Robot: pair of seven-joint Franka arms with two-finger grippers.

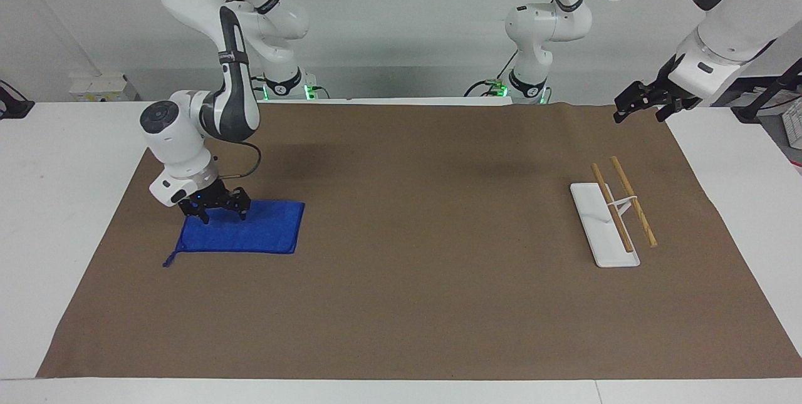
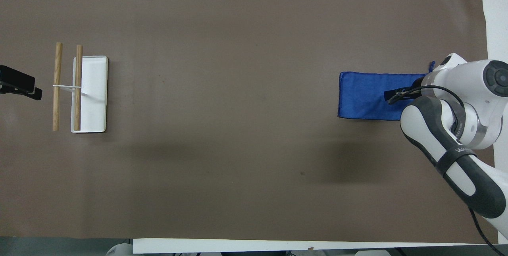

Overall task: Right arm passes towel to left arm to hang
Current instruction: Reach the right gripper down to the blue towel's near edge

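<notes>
The right gripper [image 1: 216,211] is sitting low over the towel [image 1: 250,233], near its middle, a little toward the right arm's end of the table, its fingers [image 1: 243,211] spread wide and pointing down at the cloth; whether the tips are touching it, I cannot tell. The towel is lying flat on the brown mat [image 1: 413,304], its little loop [image 1: 168,261] trailing off the corner farthest from the robots. Toward the left arm's end, a white rack [image 1: 603,223] with two wooden rods [image 1: 633,200] is standing on the mat. The left gripper [image 1: 645,103] is waiting up over the mat's corner, its fingers wide open.
</notes>
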